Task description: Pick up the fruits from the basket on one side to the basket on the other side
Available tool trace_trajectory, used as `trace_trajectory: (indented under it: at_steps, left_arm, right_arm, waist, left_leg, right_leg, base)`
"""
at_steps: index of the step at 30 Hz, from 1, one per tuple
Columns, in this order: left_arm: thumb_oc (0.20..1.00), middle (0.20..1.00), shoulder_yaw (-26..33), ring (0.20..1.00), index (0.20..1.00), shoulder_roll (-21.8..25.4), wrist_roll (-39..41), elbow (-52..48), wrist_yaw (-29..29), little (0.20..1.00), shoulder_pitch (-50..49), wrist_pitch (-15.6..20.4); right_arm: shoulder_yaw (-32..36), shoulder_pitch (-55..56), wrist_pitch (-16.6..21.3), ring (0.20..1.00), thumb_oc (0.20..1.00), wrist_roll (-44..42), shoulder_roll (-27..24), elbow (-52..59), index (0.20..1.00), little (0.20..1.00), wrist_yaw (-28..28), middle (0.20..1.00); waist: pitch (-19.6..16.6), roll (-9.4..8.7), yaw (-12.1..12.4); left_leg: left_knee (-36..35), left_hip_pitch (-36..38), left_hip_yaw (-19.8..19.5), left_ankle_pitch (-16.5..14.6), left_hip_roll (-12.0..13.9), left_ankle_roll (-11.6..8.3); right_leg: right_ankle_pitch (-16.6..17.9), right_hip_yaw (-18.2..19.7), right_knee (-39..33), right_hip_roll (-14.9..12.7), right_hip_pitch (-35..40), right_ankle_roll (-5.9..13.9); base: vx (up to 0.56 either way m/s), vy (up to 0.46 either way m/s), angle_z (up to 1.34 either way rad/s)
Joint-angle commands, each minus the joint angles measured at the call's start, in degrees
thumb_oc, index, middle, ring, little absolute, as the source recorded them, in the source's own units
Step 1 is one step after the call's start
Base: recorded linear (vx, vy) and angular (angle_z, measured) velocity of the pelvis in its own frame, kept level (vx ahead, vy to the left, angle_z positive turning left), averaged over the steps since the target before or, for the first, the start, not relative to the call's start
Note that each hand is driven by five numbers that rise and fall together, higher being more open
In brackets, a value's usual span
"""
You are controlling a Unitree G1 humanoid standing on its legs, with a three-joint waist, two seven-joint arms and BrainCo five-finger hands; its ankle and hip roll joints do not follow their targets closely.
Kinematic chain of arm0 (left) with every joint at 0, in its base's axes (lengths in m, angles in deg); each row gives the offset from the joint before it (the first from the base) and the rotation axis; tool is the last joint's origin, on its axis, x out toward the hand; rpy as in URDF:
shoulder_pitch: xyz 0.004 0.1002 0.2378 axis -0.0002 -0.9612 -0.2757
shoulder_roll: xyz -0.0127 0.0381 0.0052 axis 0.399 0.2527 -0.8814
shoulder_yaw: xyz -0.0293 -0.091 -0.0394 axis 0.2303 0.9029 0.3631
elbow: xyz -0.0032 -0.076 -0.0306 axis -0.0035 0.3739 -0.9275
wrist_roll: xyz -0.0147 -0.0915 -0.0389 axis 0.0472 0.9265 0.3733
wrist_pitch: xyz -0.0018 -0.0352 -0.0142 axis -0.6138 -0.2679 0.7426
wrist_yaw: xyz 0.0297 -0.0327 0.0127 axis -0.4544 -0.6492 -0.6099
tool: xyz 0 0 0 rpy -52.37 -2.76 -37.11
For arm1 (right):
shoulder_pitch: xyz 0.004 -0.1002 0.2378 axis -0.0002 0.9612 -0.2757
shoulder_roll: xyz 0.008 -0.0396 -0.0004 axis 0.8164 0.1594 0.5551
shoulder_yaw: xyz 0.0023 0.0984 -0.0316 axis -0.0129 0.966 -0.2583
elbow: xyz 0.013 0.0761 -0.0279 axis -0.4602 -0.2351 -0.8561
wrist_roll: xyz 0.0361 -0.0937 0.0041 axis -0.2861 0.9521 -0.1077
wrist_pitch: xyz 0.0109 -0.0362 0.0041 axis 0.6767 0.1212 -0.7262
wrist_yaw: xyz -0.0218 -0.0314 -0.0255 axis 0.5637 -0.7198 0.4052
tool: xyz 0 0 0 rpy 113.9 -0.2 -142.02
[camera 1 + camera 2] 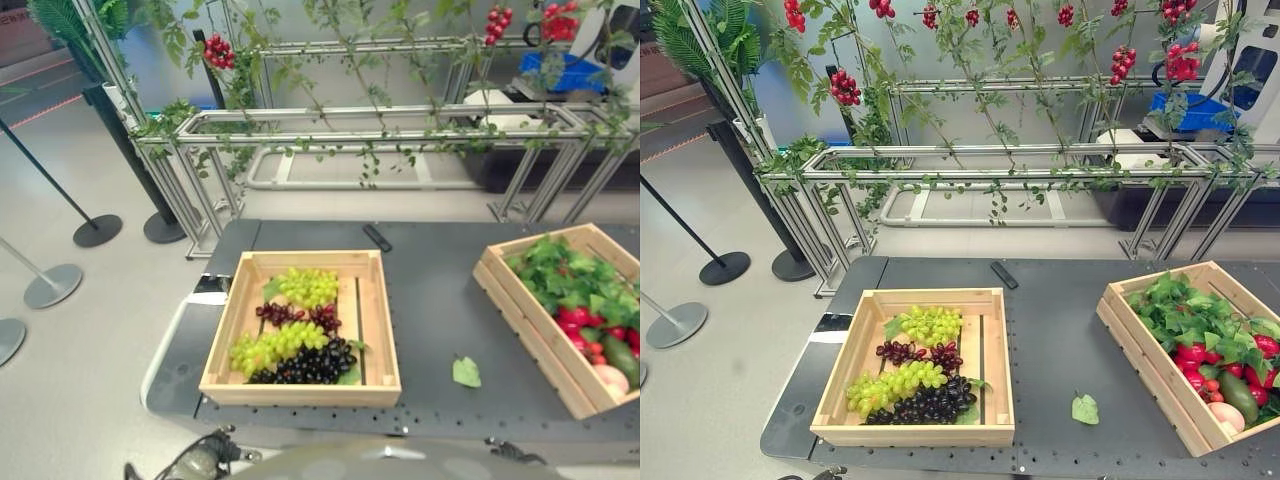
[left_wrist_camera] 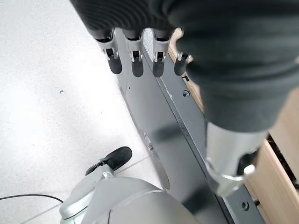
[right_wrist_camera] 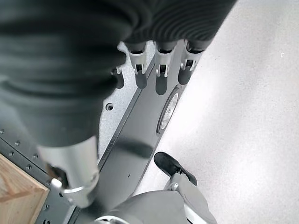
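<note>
The table [image 1: 1060, 330] is dark grey, dotted with small holes. On it, the pale wooden basket [image 1: 990, 360] at 7 o'clock holds 2 light-green grape bunches [image 1: 930, 325], a dark red bunch [image 1: 902, 352] and a black bunch [image 1: 930, 405]. The pale wooden basket at 4 o'clock [image 1: 1145, 365] holds green leaves [image 1: 1185, 305], red fruits [image 1: 1192, 358], a dark green fruit [image 1: 1240, 395] and a pinkish one [image 1: 1228, 415]. A green leaf [image 1: 1085, 408] lies between them. Both hands [image 2: 135, 51] [image 3: 161, 63] are silver with dark tips and black ribbed covers.

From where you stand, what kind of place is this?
Probably a demo or exhibition stand, not a real farm: an aluminium frame hung with fake vines, stanchion posts on the floor, and wooden crates on a dark table.
</note>
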Motion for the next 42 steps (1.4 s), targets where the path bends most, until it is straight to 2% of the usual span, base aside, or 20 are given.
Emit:
trace_trajectory:
  at_steps: [1,31,42]
  left_arm:
    - [1.0,1.0,2.9,1.0,1.0,1.4,1.5,2.4,0.0,1.0,3.7,-0.1]
    - [1.0,1.0,3.1,1.0,1.0,1.2,1.5,3.7,0.1,1.0,3.4,-0.4]
    - [1.0,1.0,7.2,1.0,1.0,4.1,4.0,3.4,-1.6,1.0,4.2,-0.3]
  right_arm:
    - [-7.9,-3.8,-1.2,1.0,1.0,8.0,1.6,-4.9,1.0,1.0,-0.9,1.0]
    - [-8.0,-3.8,-1.3,1.0,1.0,8.2,1.3,-4.7,1.0,1.0,-1.0,1.0]
    - [-7.1,-3.7,-1.2,1.0,1.0,8.2,0.6,-4.6,1.0,1.0,-1.0,1.0]
  waist:
    - [0.8,-4.58,0.4]
    - [0.7,-4.62,0.3]
    - [0.6,-4.67,0.5]
  left_leg:
    - [-0.1,-1.4,0.3,0.1,-2.8,1.22]
    - [-0.1,-1.3,0.4,0.2,-2.8,1.15]
    - [-0.1,-1.3,0.1,0.4,-2.9,1.08]
  right_leg:
    - [0.5,3.1,0.4,-1.7,0.5,3.59]
    - [0.6,3.1,0.5,-1.7,0.6,3.56]
    - [0.6,2.9,0.4,-1.8,0.7,3.58]
  base:
    - [-0.14,0.156,-0.68]
    - [0.0,0.005,-0.02]
    - [0.0,0.0,0.0]
